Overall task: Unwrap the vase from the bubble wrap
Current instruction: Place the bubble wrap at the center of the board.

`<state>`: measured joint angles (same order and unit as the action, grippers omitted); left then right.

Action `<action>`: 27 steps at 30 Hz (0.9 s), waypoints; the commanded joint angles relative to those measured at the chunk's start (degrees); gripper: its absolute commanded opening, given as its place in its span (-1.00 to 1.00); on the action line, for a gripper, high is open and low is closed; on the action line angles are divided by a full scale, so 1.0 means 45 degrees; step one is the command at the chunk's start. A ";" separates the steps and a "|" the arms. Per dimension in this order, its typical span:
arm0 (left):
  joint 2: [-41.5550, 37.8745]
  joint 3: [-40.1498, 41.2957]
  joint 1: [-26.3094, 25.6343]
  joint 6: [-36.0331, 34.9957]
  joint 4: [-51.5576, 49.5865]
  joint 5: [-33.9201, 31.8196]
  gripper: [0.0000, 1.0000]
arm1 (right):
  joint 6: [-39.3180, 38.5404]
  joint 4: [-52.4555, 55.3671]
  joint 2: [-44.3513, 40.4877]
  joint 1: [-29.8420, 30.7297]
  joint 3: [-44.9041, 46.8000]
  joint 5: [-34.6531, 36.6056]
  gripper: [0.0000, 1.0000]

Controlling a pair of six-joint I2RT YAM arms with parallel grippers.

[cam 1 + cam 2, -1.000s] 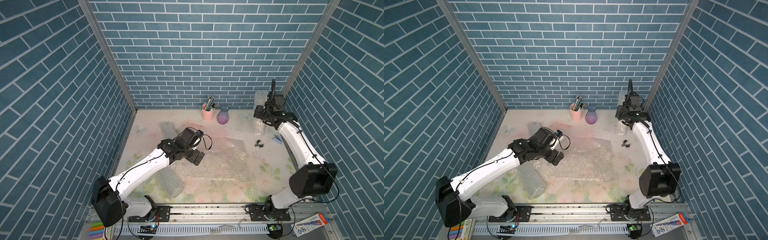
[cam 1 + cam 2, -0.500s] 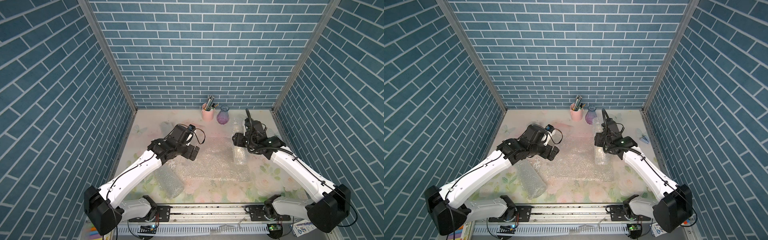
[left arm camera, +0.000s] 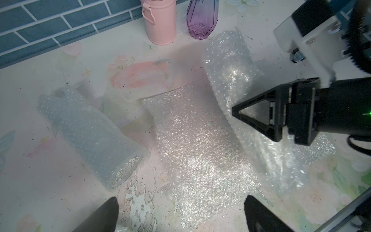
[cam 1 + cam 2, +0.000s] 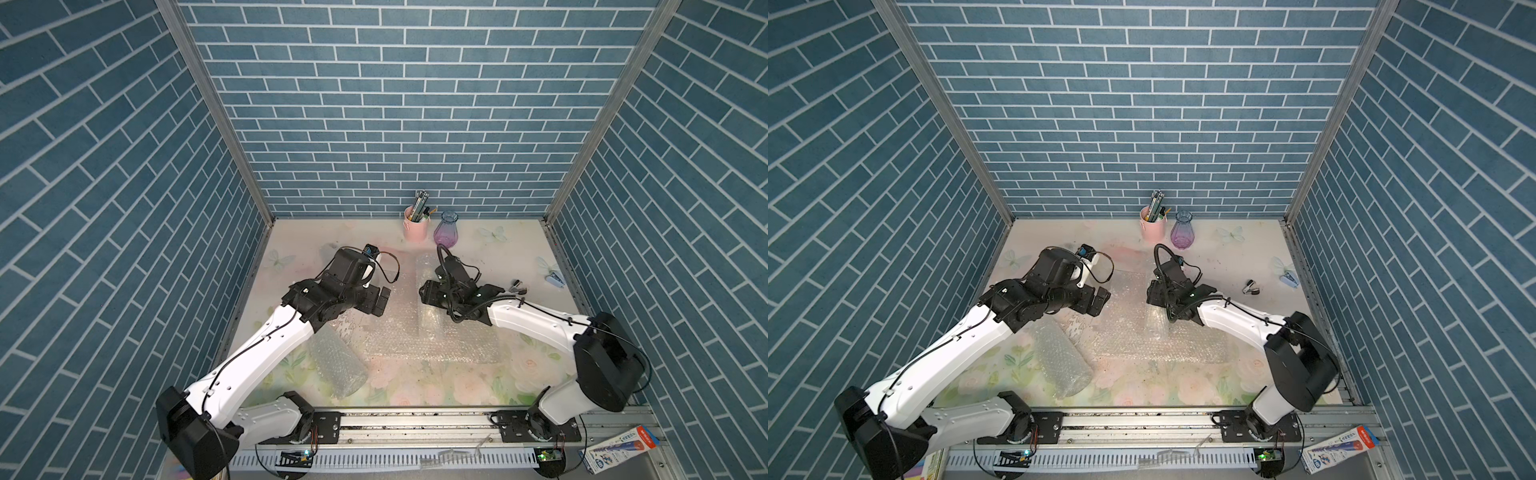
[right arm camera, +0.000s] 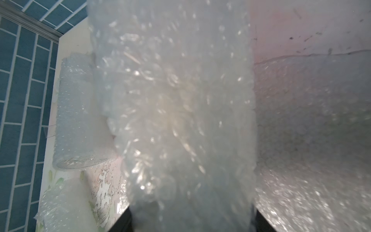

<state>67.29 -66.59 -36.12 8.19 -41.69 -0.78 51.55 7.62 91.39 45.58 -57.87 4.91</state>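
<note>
Lying crosswise in the right end effector [image 4: 426,293], one bubble wrap roll [image 3: 228,66] is held over the middle of the desk [image 4: 490,257].

- Grip: jaws closed on the roll about mid-length, from the side of the desk's right edge; both ends stick out free.
- Long axis: set roughly from the back edge toward the front edge.
- Contents: hidden by the wrap; a vase inside cannot be confirmed.
- Below: a flat sheet [image 4: 432,345] of the same wrap is spread at the desk's middle. Whether the roll's front end touches it cannot be told.

Left end effector [image 4: 380,300]: jaws spread wide, nothing held, poised over the sheet's left margin. The roll is found directly across from it, toward the right edge, near but apart, with its side presented broadside to the open jaws. The left arm is the only free one and is close by, so the peeling is expected to fall to it. A loose flap on the roll cannot be made out. Where that flap lies is judged the point on which the approach depends.

Also entered:
- A second roll [image 4: 336,365], near the front-left corner, untouched.
- A purple vase [image 4: 445,228], bare and upright at the back edge, just beside a pink cup [image 4: 415,230] of pens.
</note>
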 commanded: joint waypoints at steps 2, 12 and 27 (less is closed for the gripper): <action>0.0030 0.0207 0.0096 0.0073 -0.0008 0.0002 0.96 | 0.1619 -0.1981 0.0945 0.0313 -0.0723 0.0207 -0.25; 0.0223 0.0207 0.0108 0.0110 0.0034 0.0171 0.96 | 0.2260 -0.2180 0.2142 0.0617 -0.1008 0.0081 -0.25; 0.0284 0.0210 0.0136 0.0151 0.0086 0.0388 0.96 | 0.2755 -0.1527 0.1589 0.1851 -0.0798 0.0347 -0.26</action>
<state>68.64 -66.15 -35.90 8.40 -41.65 0.32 60.29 1.78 101.03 52.69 -60.47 4.97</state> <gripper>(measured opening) 0.978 0.635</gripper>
